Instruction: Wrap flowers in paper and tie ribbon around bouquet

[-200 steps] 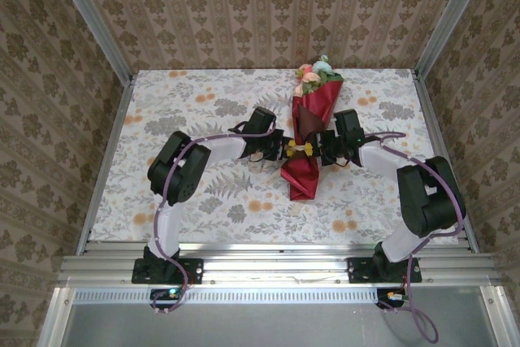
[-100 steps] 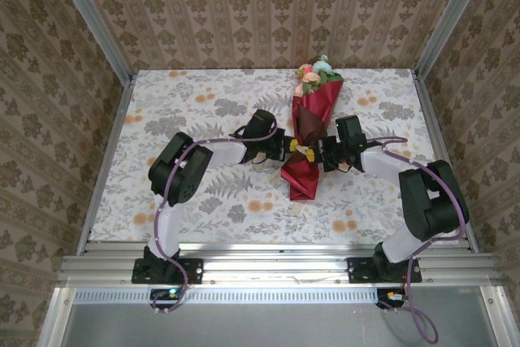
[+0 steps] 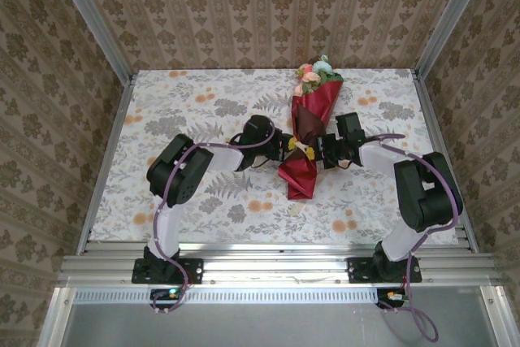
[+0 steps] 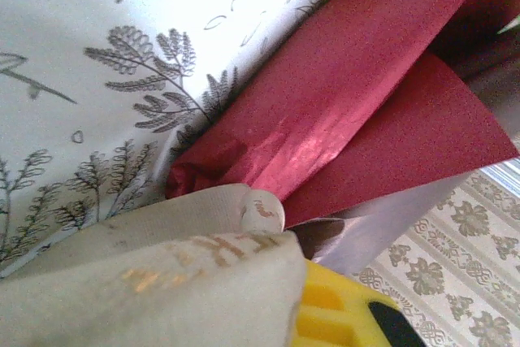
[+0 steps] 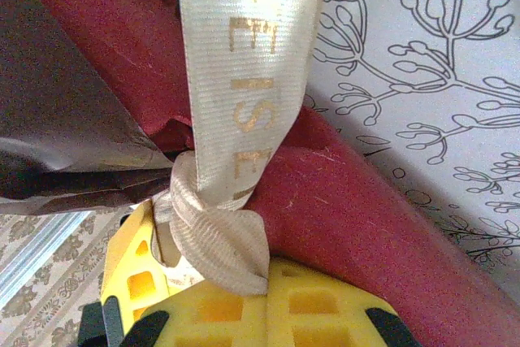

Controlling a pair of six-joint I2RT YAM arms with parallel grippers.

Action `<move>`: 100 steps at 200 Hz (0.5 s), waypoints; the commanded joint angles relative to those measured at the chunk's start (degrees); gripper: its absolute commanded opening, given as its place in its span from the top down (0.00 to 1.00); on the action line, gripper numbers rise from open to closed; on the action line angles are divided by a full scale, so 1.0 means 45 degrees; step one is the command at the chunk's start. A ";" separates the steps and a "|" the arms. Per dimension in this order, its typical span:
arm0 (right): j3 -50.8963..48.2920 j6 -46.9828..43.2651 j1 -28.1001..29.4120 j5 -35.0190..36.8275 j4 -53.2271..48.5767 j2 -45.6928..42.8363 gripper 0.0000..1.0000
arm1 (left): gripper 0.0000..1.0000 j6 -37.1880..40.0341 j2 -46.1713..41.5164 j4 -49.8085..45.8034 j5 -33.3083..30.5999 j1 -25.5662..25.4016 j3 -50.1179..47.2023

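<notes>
The left gripper [image 3: 286, 147] reaches in from the left and meets the bouquet [image 3: 307, 132] at its narrow waist. Its jaws are closed. In the left wrist view the cream ribbon [image 4: 154, 282] bunches right against its yellow finger [image 4: 333, 314], so it appears to be pinching one end of the ribbon hard up against the red paper [image 4: 349, 87].

The bouquet lies flat on the table [image 3: 187, 103], midway between the two grippers. Its long axis runs away from the arm bases, with the flowers [image 3: 315, 75] at the far end and the pointed tail of the cone at the near end. Both arms are about equally near, one on each flank and square to that axis.

The right gripper [image 3: 322, 152] touches the waist from the right, jaws closed as well. In the right wrist view a half-formed knot [image 5: 218, 243] sits at its yellow fingertips [image 5: 244, 306], and the flat ribbon runs up from there across the paper, so it seems to hold the other end. Tightening would likely mean pulling the two ends apart, sideways across the cone. I judge the tie nearly made but not snug.
</notes>
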 commanded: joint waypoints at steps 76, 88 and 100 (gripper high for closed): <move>0.1039 -0.0524 -0.0140 0.0508 -0.1817 -0.0370 0.72 | 1.00 -0.0143 -0.0197 0.1769 -0.0265 -0.0006 -0.0349; 0.1187 -0.0583 -0.0161 0.0731 -0.2063 -0.0694 0.70 | 1.00 -0.0152 -0.0195 0.1731 -0.0246 -0.0005 -0.0345; 0.1397 -0.0689 -0.0169 0.1008 -0.2469 -0.1083 0.69 | 1.00 -0.0125 -0.0195 0.1664 -0.0208 0.0010 -0.0334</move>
